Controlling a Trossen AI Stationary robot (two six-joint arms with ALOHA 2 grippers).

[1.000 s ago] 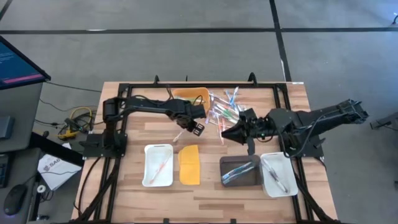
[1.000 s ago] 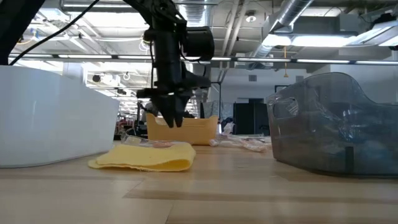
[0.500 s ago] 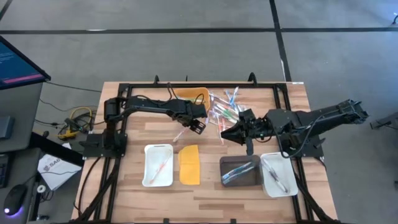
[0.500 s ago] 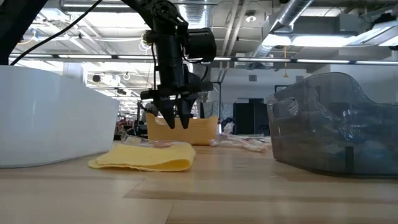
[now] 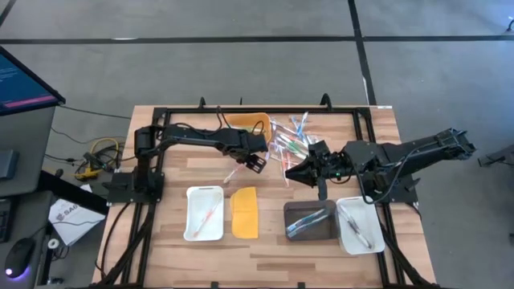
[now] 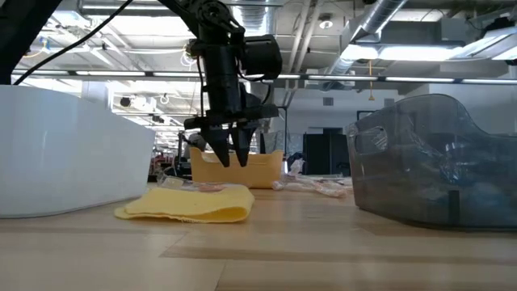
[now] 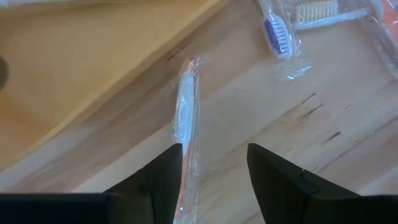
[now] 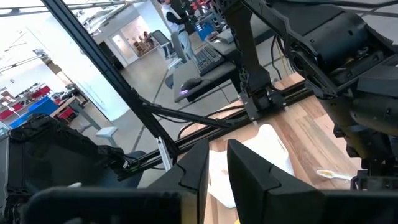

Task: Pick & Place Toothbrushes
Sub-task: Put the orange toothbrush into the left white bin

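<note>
A pile of wrapped toothbrushes (image 5: 289,138) lies on the table at the far middle, beside an orange bin (image 5: 249,124). One wrapped orange-and-white toothbrush (image 7: 185,112) lies flat on the wood, apart from the pile (image 5: 230,174). My left gripper (image 5: 255,164) hangs open above it, pointing steeply down, its fingertips (image 6: 232,159) clear of the table. In the left wrist view the brush runs beside and below one finger (image 7: 214,149). My right gripper (image 5: 291,172) is held level above the table near the pile, shut with only a slit between its fingers (image 8: 217,152), and nothing is in it.
Along the near side stand a white tray (image 5: 205,213) with one toothbrush in it, a flat yellow cloth (image 5: 245,211), a grey tray (image 5: 311,219) with toothbrushes and a second white tray (image 5: 359,225). A black frame (image 5: 241,110) rims the table.
My left gripper has opened while staying in place above the lone toothbrush. The toothbrush has kept lying where it was.
</note>
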